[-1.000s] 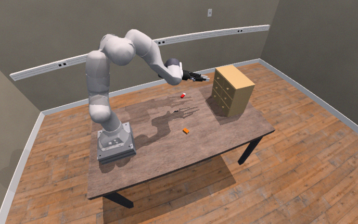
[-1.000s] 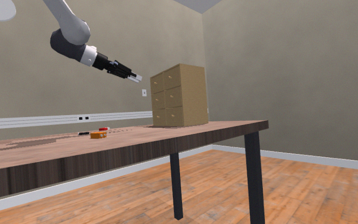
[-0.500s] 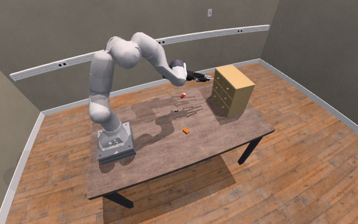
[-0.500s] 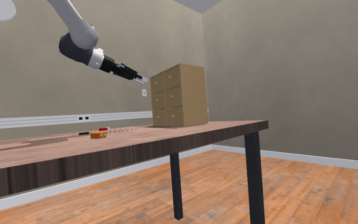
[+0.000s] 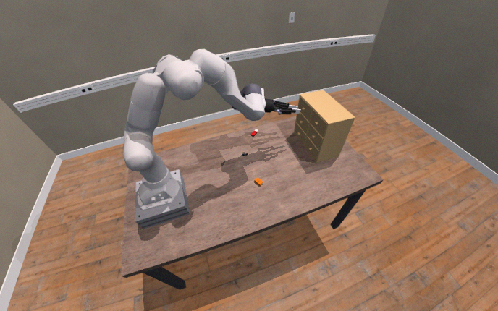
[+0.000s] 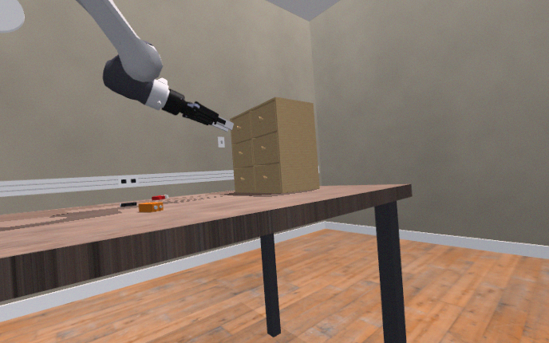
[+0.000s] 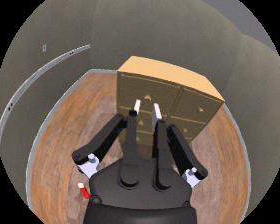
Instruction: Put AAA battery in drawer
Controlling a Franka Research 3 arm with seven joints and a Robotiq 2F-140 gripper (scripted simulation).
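Observation:
The AAA battery [image 5: 244,153] is a small dark cylinder lying on the table's middle; it also shows in the exterior view [image 6: 128,204]. The wooden chest [image 5: 322,125] stands upright at the table's far right, with all drawers shut. My gripper [image 5: 295,110] is held in the air, slanting down toward the chest, with its fingertips just in front of the top row's left drawer [image 6: 242,123]. In the wrist view the fingers are narrowed to a small gap with nothing between them, pointing at the chest front [image 7: 167,106]. I cannot tell whether they touch the drawer knob.
A red and white object [image 5: 254,132] lies on the table below the arm's wrist. An orange block [image 5: 258,181] lies nearer the front edge. The arm's base [image 5: 161,199] is bolted at the table's left.

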